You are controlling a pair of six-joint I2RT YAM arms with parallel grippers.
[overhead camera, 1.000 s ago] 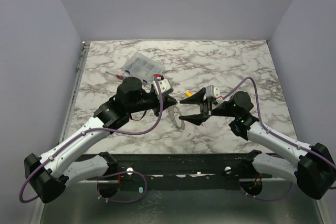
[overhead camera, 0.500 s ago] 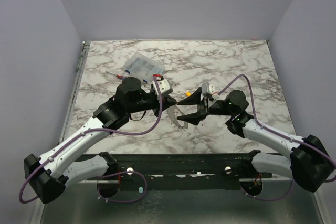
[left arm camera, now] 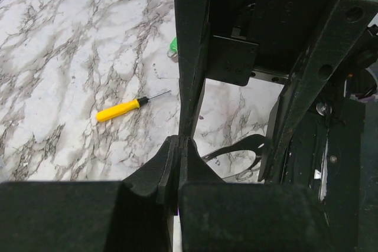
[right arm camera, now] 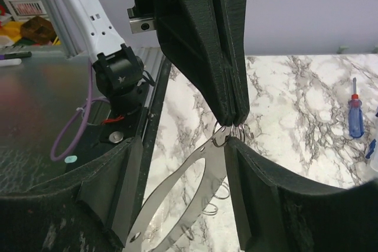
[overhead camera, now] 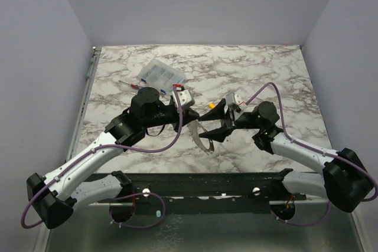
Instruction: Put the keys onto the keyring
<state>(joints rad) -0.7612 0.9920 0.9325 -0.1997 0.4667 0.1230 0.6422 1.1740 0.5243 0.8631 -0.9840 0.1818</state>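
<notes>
**Keyring hangs from my left gripper; my right gripper stands open around it**

All positions are taken from the keyring (right arm camera: 209,149), a thin pale grey band with a long oval opening. It hangs tilted above the marble table (overhead camera: 266,69).

- Far left of the keyring, top view: the red-and-blue-handled screwdriver (right arm camera: 354,113) lies flat on the marble, well apart from the band.
- Left of the keyring and farther from my bases: the clear plastic box (overhead camera: 160,74), also well apart.
- At the keyring's top: my left gripper (right arm camera: 233,123) is clenched, its two fingers pressed flat together. The tips nip the small wire rings at the band's upper end, and the band hangs from that pinch.
- Apart from the keyring, left wrist view: one green-headed key (left arm camera: 173,45) lies on the marble, partly hidden behind a finger of my right gripper.
- Near that key, apart from the keyring: a short yellow stick with a black tip (left arm camera: 121,109) lies flat.
- Around the keyring: my right gripper (right arm camera: 184,146) is released and grasps nothing. Its jaws are spread, with one of its fingers (right arm camera: 266,193) on each side of the band. The right-hand finger sits just beside the rings; I cannot tell whether it touches them.
</notes>
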